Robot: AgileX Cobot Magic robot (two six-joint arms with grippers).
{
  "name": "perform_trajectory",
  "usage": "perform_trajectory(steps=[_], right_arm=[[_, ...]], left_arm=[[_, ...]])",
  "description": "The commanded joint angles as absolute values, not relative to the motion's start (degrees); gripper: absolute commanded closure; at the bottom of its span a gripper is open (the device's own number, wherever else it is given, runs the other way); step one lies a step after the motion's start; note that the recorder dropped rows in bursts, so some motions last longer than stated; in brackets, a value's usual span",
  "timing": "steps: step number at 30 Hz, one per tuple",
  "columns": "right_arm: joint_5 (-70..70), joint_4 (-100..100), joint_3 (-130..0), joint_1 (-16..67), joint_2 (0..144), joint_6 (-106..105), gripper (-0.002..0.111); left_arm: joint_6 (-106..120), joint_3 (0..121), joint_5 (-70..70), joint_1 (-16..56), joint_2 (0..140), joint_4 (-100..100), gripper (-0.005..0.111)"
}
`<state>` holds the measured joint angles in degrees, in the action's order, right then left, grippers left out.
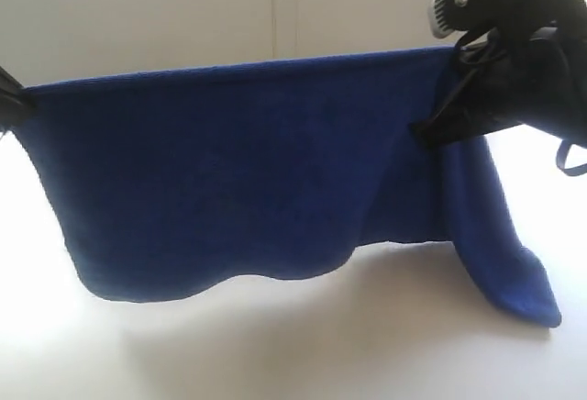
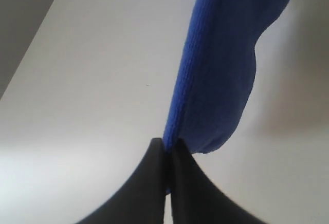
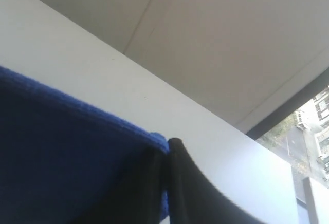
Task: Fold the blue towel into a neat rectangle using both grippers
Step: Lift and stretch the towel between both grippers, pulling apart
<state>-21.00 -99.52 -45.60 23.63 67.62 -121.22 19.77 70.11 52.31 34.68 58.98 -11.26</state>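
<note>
Blue towel [image 1: 257, 171] hung over white table [image 1: 275, 354]. Left gripper [image 1: 14, 97] clamped on corner, cut off at left edge; right gripper [image 1: 426, 132] likewise clamped, housing masking towel's upper right.

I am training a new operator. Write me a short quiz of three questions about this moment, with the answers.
1. True or false: the towel lies flat on the table.
2. The left gripper holds: A) nothing, B) the towel's edge, C) a cup.
3. How many grippers are shut on the towel?
Key: 1 false, it hangs stretched between both grippers; 2 B; 3 two, the right gripper too.
</note>
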Motion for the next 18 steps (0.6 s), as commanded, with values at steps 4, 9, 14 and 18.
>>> perform_trajectory(steps=[4, 9, 14, 18], right_arm=[[-2.55, -99.95, -46.18, 23.4, 73.22, -116.6, 0.108], [6.3, -99.95, -46.18, 23.3, 75.61, -110.45, 0.108], [23.9, -74.07, -49.36, 19.17, 77.49, -81.57, 0.108], [39.35, -29.67, -57.74, 16.25, 80.58, -46.53, 0.108]], left_arm=[[19.06, 70.0, 54.02, 34.43, 58.21, -12.53, 0.107], [19.06, 70.0, 54.02, 34.43, 58.21, -12.53, 0.107], [19.06, 70.0, 54.02, 34.43, 58.21, -12.53, 0.107], [19.06, 70.0, 54.02, 34.43, 58.21, -12.53, 0.107]])
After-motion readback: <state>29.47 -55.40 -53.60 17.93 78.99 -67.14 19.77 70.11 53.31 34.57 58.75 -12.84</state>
